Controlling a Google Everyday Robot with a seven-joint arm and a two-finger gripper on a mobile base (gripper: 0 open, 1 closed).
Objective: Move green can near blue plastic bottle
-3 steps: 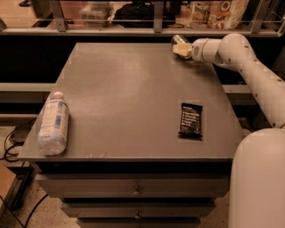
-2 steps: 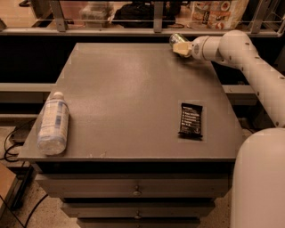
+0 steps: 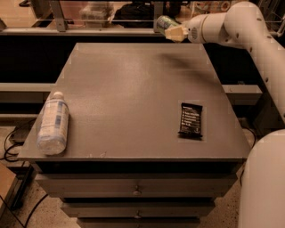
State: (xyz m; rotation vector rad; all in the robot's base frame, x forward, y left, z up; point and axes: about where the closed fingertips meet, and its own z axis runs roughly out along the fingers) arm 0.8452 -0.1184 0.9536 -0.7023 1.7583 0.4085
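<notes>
The green can (image 3: 163, 22) has dark green sides and is tilted in the air above the far edge of the grey table (image 3: 129, 89). My gripper (image 3: 171, 30) is shut on it at the far right, with the arm reaching in from the right. The blue plastic bottle (image 3: 53, 123) lies on its side at the table's front left, white cap pointing away from me. The can is far from the bottle, across the table's diagonal.
A flat black snack bar wrapper (image 3: 191, 120) lies on the right side of the table. A rail with shelves and clutter (image 3: 95, 11) runs behind the table. Drawers (image 3: 136, 191) sit below the front edge. Cables (image 3: 13, 138) lie on the floor at left.
My gripper has risen from the table's far right corner and shifted a little left, lifting the green can off the surface. The bottle and wrapper have not moved.
</notes>
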